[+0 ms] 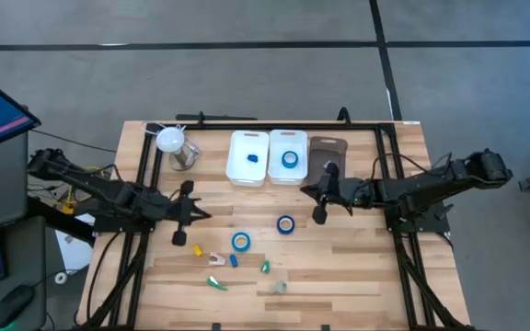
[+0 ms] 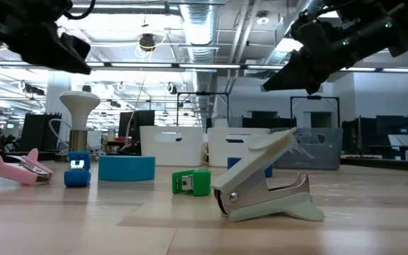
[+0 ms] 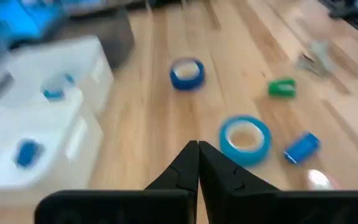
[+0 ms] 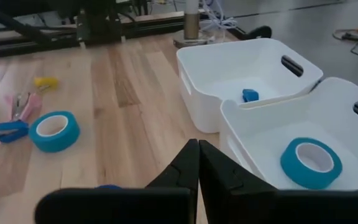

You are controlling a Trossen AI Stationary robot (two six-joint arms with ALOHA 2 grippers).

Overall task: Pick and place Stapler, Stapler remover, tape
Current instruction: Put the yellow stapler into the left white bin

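Two white rectangular bins sit side by side near the back edge of the wooden table [image 1: 357,276], and they serve as the landmark here. The left bin [image 1: 247,158] holds one small blue piece [image 4: 250,95]. The right bin [image 1: 288,156] holds one roll of blue tape [image 4: 311,163] lying flat on its floor. Just beside the right bin, on the side away from the left bin, lies a dark grey tray [image 1: 326,156].

Two more blue tape rolls lie on the bare table in front of the bins: one [image 1: 286,224] a short way out from the right bin, the other [image 1: 240,242] farther forward, out from the left bin. Beyond that second roll, well apart from the bins, small pieces are scattered: a yellow one [image 1: 197,249], a pink staple remover, a small blue stapler [image 1: 233,260], a green one [image 1: 265,268], and a pale staple remover [image 2: 268,185] nearest the front edge, its jaws tilted open.

The left gripper [image 1: 195,212] hangs above the table in front of the left bin and off to its side, its fingers clenched together with nothing between them. The right gripper [image 1: 319,214] hovers in front of the grey tray, close to the right bin's front corner, fingers likewise pressed together and empty.

Beside the left bin, toward the table's corner, stands a metal stand with a white mushroom-shaped top [image 1: 171,141].
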